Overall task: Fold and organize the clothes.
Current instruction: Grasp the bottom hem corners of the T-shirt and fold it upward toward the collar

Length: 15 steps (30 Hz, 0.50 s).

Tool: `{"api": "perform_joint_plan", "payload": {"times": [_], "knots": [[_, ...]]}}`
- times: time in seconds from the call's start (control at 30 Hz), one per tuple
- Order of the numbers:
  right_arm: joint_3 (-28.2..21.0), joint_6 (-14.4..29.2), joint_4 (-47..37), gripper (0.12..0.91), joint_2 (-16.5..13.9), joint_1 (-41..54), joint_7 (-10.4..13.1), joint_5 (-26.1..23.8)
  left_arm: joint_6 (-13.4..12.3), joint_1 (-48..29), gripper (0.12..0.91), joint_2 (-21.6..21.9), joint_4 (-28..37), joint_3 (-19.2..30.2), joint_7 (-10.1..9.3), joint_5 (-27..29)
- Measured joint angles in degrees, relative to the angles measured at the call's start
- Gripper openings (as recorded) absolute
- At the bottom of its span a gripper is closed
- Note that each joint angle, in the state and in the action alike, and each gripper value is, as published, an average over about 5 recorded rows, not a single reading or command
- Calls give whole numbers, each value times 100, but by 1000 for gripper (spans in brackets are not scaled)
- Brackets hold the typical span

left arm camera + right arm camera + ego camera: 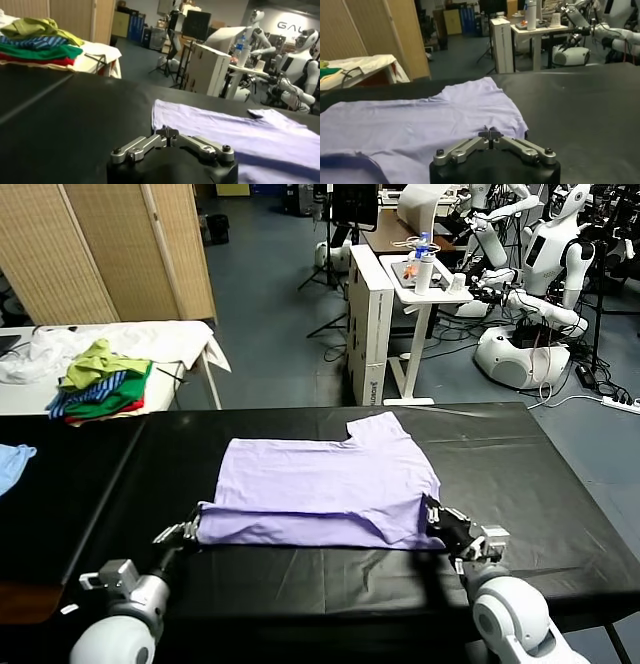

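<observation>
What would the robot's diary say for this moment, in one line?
T-shirt: flat on black table, near side folded | left gripper: shut on hem | right gripper: shut on shoulder end

Even overhead room light, soft shadows; the black table [540,474] shows mild sheen (wrist views' foreground blurred).

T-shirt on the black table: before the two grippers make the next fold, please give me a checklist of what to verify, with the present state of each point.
1. T-shirt lies on the black table, away from its edges: ok.
2. Near part is already folded over, with a doubled layer along the near edge: ok.
3. Left gripper is at the shirt's near left corner: ok.
4. Right gripper is at the near right corner: ok.
5. Both grippers are shut, but whether cloth is caught between the fingers: cannot tell.
6. Pile of clothes and light blue garment lie clear of the shirt: ok.
</observation>
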Motion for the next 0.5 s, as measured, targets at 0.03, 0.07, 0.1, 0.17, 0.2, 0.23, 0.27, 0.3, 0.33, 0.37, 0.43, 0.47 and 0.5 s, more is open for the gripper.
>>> {"api": "perform_joint_plan", "payload": {"times": [0.03, 0.07, 0.1, 0.17, 0.2, 0.23, 0.27, 0.3, 0.33, 0.37, 0.43, 0.47, 0.5], "knots": [[5, -39, 1, 145, 4, -5, -14, 2, 1, -19, 145, 19, 31, 20, 5, 10], [15, -86, 9, 163, 5, -15, -39, 4, 1, -36, 145, 37, 62, 38, 8, 17], [29, -132, 25, 200, 3, -31, -68, 7, 3, -51, 145, 53, 92, 54, 10, 22], [72, -222, 78, 290, -14, -81, -126, 18, 12, -72, 145, 78, 142, 77, 16, 26], [100, -265, 116, 362, -27, -116, -146, 27, 20, -79, 145, 86, 160, 85, 17, 29], [132, -308, 160, 419, -44, -157, -156, 40, 28, -84, 145, 89, 172, 90, 19, 31], [168, -353, 211, 476, -61, -204, -160, 60, 35, -84, 145, 89, 179, 93, 19, 33], [209, -397, 270, 552, -81, -261, -162, 81, 41, -81, 153, 85, 181, 95, 18, 37], [257, -439, 337, 609, -103, -328, -163, 100, 43, -72, 180, 80, 177, 94, 19, 42], [310, -477, 412, 665, -126, -405, -164, 118, 42, -57, 208, 74, 170, 92, 20, 49], [437, -527, 579, 788, -176, -594, -170, 138, 42, -13, 319, 68, 138, 79, 22, 73], [508, -542, 668, 826, -202, -703, -181, 139, 42, 13, 375, 67, 118, 69, 23, 85], [583, -549, 755, 866, -225, -816, -200, 136, 43, 40, 432, 67, 96, 56, 23, 98]]}}
